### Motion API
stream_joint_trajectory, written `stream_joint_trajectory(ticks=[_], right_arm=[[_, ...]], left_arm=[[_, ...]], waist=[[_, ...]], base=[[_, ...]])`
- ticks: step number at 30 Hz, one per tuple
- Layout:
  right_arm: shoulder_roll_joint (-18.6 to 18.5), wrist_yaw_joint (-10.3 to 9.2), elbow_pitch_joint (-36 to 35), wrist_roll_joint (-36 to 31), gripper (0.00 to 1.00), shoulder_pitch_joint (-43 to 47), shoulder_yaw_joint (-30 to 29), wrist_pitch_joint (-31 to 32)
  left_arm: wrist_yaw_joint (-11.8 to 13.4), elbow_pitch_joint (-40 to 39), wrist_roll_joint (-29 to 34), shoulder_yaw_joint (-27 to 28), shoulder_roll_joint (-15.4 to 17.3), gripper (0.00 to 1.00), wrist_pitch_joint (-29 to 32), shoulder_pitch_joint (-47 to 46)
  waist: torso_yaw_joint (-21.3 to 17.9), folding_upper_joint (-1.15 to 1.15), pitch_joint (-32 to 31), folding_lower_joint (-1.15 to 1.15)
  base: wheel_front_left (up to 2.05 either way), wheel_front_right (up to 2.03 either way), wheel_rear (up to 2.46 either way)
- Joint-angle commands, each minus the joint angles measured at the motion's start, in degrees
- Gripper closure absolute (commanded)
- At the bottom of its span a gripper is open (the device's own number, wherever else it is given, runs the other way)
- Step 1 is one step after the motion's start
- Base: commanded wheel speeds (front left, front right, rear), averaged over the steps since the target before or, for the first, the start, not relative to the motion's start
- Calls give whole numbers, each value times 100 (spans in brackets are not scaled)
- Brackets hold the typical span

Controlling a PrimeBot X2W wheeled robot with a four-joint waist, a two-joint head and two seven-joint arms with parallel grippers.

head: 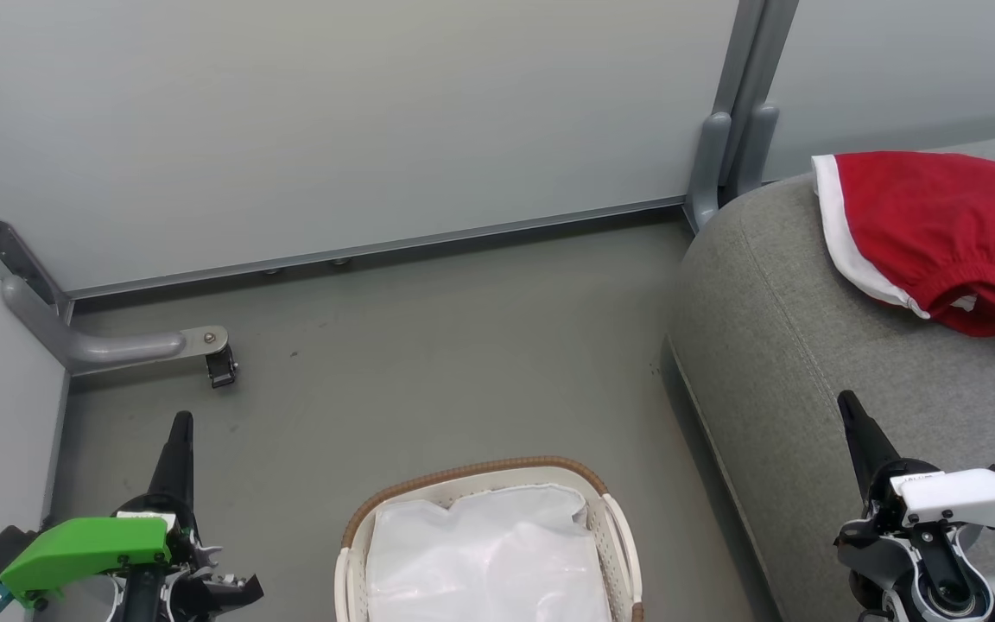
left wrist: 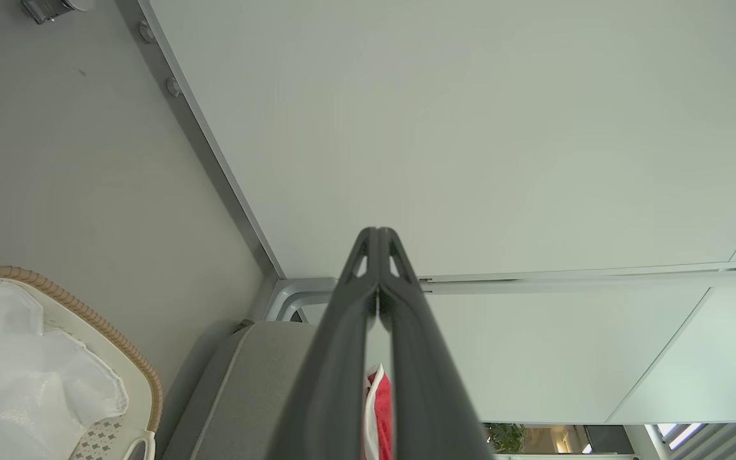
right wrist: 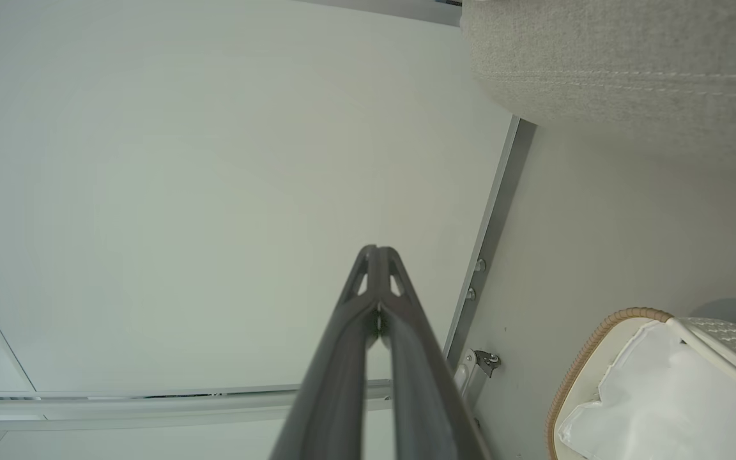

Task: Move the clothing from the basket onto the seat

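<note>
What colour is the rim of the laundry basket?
Brown woven rim on a white basket, clearest in the head view.

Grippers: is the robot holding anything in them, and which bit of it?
Nothing. The left gripper and right gripper are both shut and empty; the red clothing lies loose on the seat.

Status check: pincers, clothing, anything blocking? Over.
Left pincer shut, empty. Right pincer shut, empty. Clothing on seat; basket holds white liner. No obstruction seen.
</note>
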Motion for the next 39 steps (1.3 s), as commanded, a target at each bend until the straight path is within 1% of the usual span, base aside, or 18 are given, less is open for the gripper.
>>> stream_joint_trajectory(ticks=[1, 14, 39], right_arm=[[-35, 1, -46, 132, 100, 51, -26, 46], [-39, 0, -114, 605, 100, 72, -71, 168], [-38, 0, -110, 595, 100, 73, -67, 168]], left_arm=[[-45, -41, -131, 39, 37, 100, 35, -88], [-50, -79, -596, 88, 39, 100, 167, -131], [-49, -74, -580, 85, 40, 100, 171, -125]], waist=[[-2, 0, -2, 0], [-19, 0, -20, 0], [-20, 0, -20, 0]], base=[[0, 0, 0], [0, 0, 0], [0, 0, 0]])
